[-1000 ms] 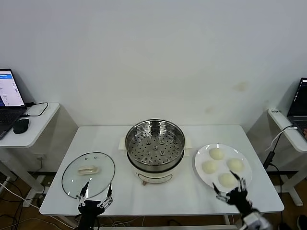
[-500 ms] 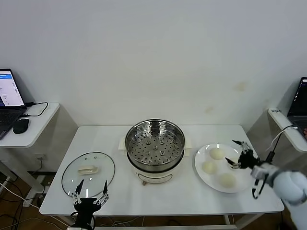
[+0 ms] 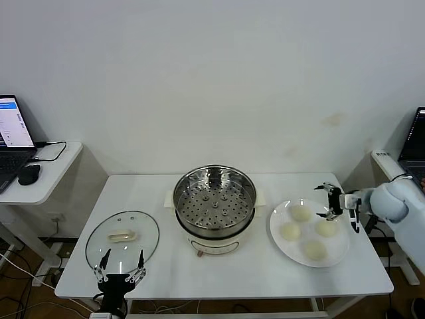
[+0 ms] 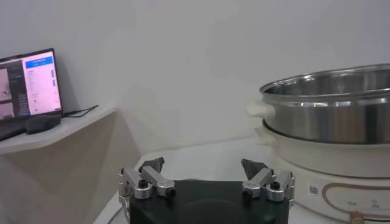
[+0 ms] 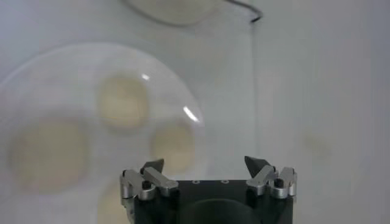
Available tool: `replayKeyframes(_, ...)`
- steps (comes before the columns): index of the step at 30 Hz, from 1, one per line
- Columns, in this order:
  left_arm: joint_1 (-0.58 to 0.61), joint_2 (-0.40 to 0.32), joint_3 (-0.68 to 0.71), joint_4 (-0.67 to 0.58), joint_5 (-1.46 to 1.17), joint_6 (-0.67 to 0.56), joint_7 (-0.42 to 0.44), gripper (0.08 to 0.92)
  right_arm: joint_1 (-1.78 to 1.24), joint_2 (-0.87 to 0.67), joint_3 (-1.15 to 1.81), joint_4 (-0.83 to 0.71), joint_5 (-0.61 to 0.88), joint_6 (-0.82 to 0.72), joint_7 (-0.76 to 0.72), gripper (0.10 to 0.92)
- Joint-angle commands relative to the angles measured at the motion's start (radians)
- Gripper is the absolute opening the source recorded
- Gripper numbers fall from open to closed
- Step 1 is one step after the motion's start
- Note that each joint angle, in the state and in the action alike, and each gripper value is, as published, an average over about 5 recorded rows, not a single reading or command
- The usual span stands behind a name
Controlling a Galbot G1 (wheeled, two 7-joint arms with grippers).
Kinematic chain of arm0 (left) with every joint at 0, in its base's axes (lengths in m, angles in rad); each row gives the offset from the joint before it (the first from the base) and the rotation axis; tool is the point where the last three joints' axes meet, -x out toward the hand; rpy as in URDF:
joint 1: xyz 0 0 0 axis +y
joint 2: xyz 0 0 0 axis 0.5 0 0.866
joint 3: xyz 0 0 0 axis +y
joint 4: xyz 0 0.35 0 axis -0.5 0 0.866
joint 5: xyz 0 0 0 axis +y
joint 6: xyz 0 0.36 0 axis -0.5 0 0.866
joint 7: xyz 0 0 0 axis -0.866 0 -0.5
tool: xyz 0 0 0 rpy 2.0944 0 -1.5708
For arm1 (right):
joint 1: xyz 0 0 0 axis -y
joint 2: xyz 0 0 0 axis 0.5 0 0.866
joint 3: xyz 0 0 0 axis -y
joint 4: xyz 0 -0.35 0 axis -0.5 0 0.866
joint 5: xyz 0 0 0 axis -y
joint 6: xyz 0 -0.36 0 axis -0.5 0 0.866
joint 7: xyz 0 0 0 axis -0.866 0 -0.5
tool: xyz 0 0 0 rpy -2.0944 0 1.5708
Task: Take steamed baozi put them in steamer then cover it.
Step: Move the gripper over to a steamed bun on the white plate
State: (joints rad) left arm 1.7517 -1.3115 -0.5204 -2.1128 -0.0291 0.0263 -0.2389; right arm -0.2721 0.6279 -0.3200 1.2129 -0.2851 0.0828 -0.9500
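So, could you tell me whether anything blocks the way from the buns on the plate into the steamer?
Nothing visible does. The steamer stands uncovered, its glass lid lying apart on the table, and the four baozi sit exposed on the white plate beside the open right gripper.

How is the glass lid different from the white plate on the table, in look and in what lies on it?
The glass lid is clear, with a metal rim and a cream handle at its centre; the white plate is opaque and has no handle. The lid carries nothing, while the plate holds four buns. The lid lies left of the steamer, the plate right of it. Both are round and lie flat on the table.
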Motion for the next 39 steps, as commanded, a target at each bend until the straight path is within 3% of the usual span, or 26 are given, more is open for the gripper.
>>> replayKeyframes(1,-0.001,0.0,-0.003,0.001,0.002,0.005,-0.004,0.823,0.271,0.148,-0.274,-0.263,-0.015,0.038,-0.137,0.823)
replayKeyframes(10,0.003,0.012,-0.018,0.006,-0.001,0.007,-0.004,0.823,0.277,0.257,-0.299,-0.389,-0.091,0.052,-0.141,0.823)
replayKeyframes(27,0.018,0.02,-0.029,-0.001,-0.002,0.007,-0.003,0.823,0.25,0.325,-0.292,-0.466,-0.109,0.047,-0.116,0.821)
replayKeyframes(39,0.015,0.017,-0.028,0.0,-0.002,0.008,-0.002,0.823,0.247,0.367,-0.286,-0.515,-0.147,0.045,-0.109,0.748)
